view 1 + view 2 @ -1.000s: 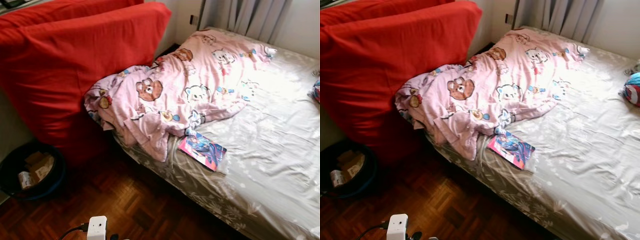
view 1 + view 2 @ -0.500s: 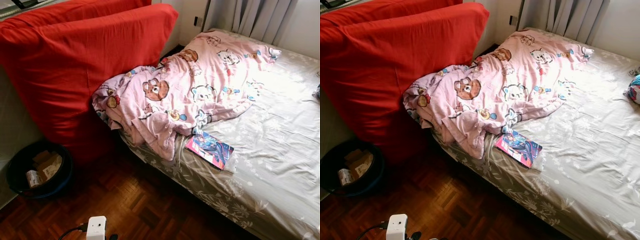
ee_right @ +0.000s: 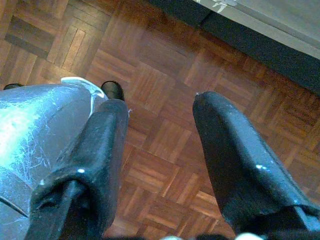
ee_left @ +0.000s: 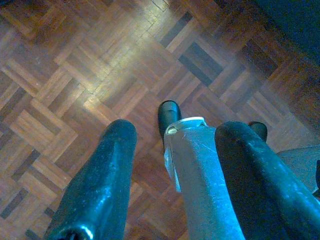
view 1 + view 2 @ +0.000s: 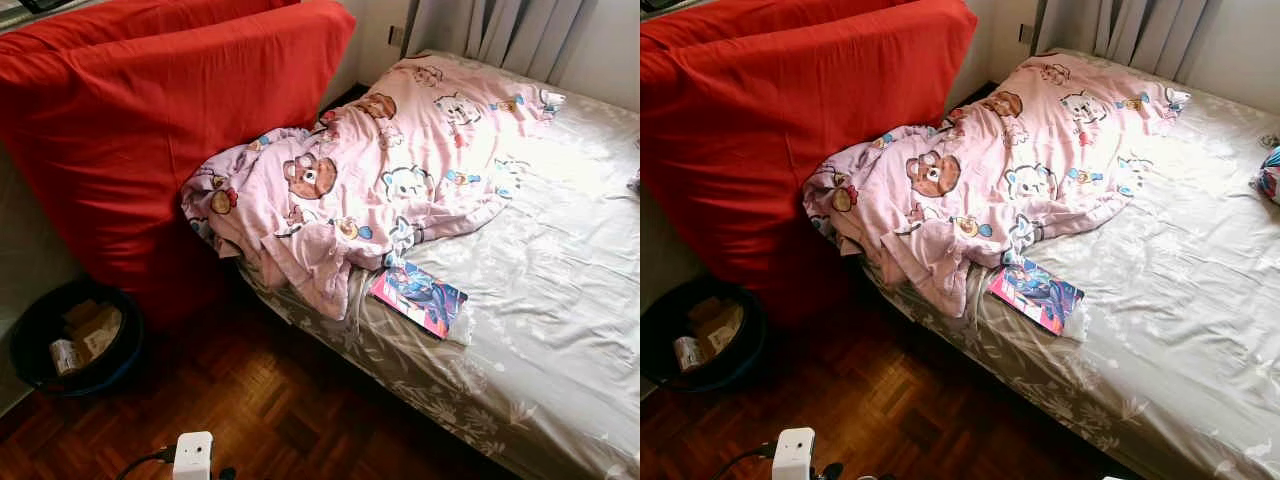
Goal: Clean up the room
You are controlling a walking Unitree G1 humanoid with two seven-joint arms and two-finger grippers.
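1. The left gripper (image 4: 175, 135) hangs over the parquet floor (image 4: 75, 75), its two black fingers (image 4: 107, 170) spread apart with nothing between them but the robot's own silver leg beneath.
2. The right gripper (image 3: 160, 125) also hangs above the floor, fingers parted and empty.
3. A white box (image 5: 193, 457) with a black cable sits at 7 o'clock in the head view.
4. A dark bin (image 5: 70, 340) holding cardboard scraps stands at 8 o'clock.
5. A colourful book (image 5: 418, 299) lies on the grey bed sheet (image 5: 540, 300) near centre, just beside the rumpled pink blanket (image 5: 370, 190).
6. A red cushion (image 5: 170, 130) leans at 10 o'clock, touching the blanket.
7. Grey curtains (image 5: 520, 30) hang at 1 o'clock.
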